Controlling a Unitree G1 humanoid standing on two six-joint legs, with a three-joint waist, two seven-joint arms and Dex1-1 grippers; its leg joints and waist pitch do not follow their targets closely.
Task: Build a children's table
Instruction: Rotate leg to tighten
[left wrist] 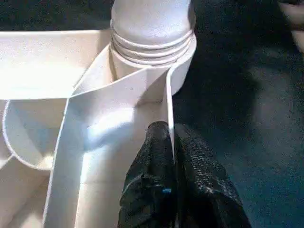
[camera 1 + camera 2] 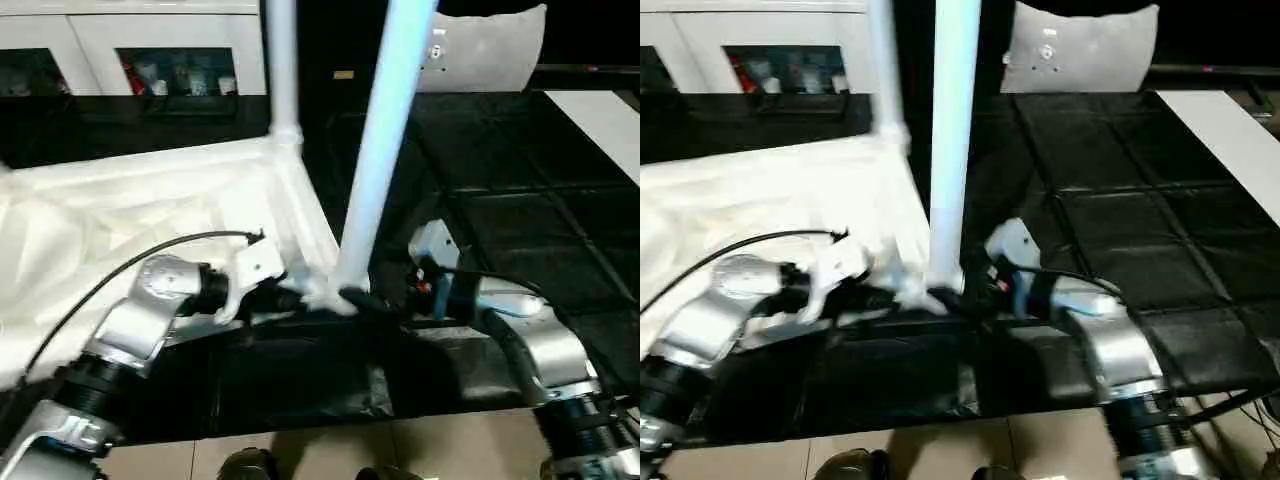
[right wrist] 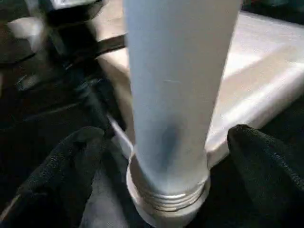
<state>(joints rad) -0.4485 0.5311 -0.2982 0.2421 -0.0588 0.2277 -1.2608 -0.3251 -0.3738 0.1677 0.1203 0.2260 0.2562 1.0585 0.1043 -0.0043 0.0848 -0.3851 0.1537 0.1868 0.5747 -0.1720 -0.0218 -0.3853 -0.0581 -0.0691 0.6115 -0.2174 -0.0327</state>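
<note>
The children's table top [image 2: 130, 210] lies upside down on the black workbench, ribbed underside up. One white leg [image 2: 282, 70] stands in its far corner socket. A second leg [image 2: 385, 140] stands upright in the near corner socket [image 1: 152, 47], its thread showing at the base [image 3: 166, 199]. My left gripper [image 1: 170, 130] is shut on the thin side rim [image 1: 168, 95] of the top, just beside that near corner. My right gripper [image 3: 166, 147] is open, with one black finger [image 3: 71, 161] on each side of the near leg's base and a gap to the leg on both sides.
The black mat-covered workbench [image 2: 520, 200] stretches to the right and back. White cabinets [image 2: 150, 50] stand behind it, a white padded thing [image 2: 490, 50] sits at the back, and a white board [image 2: 600, 120] lies at the far right. Tiled floor [image 2: 300, 450] shows along the front edge.
</note>
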